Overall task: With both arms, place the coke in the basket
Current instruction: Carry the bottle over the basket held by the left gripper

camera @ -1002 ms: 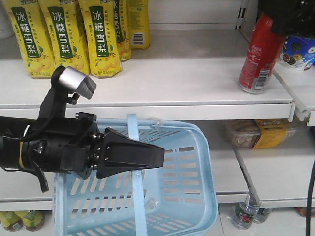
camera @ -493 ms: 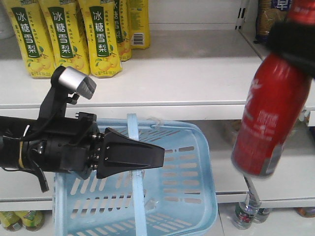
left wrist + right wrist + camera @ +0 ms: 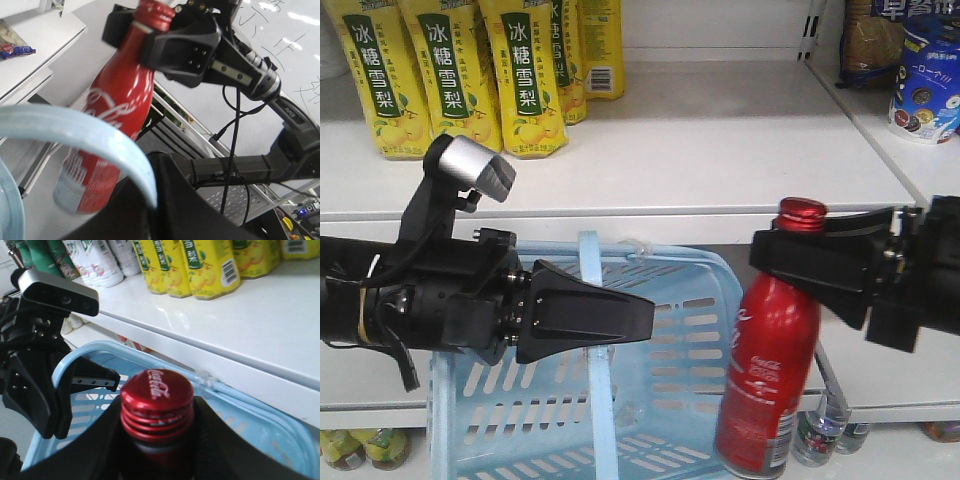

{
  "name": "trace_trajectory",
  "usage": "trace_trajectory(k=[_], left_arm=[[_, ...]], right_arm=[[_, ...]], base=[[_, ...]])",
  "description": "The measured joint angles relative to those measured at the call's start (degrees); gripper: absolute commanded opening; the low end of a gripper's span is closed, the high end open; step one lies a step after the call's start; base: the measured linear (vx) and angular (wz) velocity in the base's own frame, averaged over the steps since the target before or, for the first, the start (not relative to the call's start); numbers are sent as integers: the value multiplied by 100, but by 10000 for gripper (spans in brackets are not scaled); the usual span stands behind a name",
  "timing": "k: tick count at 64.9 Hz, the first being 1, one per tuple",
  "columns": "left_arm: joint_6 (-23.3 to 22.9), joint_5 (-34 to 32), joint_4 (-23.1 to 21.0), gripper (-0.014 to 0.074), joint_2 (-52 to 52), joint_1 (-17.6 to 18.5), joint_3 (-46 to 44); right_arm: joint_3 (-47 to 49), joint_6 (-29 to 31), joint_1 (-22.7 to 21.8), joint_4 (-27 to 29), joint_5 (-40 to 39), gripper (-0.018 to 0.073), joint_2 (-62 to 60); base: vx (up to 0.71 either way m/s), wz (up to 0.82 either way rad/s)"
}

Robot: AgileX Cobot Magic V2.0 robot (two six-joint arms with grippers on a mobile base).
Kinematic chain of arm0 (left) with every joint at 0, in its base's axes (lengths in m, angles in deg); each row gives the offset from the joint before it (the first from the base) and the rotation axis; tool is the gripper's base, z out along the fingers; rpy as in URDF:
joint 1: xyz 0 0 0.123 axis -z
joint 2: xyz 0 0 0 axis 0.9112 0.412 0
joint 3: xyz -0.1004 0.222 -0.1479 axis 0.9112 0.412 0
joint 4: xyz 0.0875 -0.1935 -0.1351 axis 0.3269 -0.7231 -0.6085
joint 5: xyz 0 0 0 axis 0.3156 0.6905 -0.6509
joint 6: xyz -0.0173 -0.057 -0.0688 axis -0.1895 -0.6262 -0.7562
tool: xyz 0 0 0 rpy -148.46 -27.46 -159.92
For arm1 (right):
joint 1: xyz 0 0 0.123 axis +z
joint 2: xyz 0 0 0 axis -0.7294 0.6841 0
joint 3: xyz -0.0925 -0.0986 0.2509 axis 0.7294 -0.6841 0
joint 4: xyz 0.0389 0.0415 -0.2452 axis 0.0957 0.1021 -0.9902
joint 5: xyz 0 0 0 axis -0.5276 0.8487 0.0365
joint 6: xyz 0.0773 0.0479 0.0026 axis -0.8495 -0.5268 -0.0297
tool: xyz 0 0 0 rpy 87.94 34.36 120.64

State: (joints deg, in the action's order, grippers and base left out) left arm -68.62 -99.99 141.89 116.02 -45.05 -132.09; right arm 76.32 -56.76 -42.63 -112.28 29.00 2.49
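The coke (image 3: 768,380), a red bottle with a red cap and white script, hangs upright from my right gripper (image 3: 790,255), which is shut on its neck just under the cap (image 3: 156,400). It overlaps the right rim of the pale blue basket (image 3: 705,345). My left gripper (image 3: 642,315) is shut on the basket's flat strap handle (image 3: 590,262) and holds the basket tilted in front of the shelves. In the left wrist view the handle (image 3: 85,132) arcs in front of the coke (image 3: 112,115). The right wrist view shows the basket (image 3: 240,405) beyond the cap.
Yellow pear-drink bottles (image 3: 450,80) stand on the white upper shelf (image 3: 720,160). A blue snack pack (image 3: 925,85) sits on the shelf at the upper right. Small bottles (image 3: 820,435) stand low down behind the coke, and a packaged box (image 3: 850,270) lies on the middle shelf.
The coke has left the upper right shelf and come down and to the left in my right gripper, to the basket's right side. My left gripper and the basket have stayed still.
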Motion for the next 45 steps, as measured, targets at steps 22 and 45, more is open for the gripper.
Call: trace_trajectory(k=[22, 45], left_arm=[[0, 0, 0, -6, 0, 0, 0], [0, 0, 7, -6, 0, 0, 4]], right_arm=[[-1, 400, 1711, 32, 2240, -5, 777], [-1, 518, 2046, 21, 2585, 109, 1655]], base=[[0, 0], [0, 0]])
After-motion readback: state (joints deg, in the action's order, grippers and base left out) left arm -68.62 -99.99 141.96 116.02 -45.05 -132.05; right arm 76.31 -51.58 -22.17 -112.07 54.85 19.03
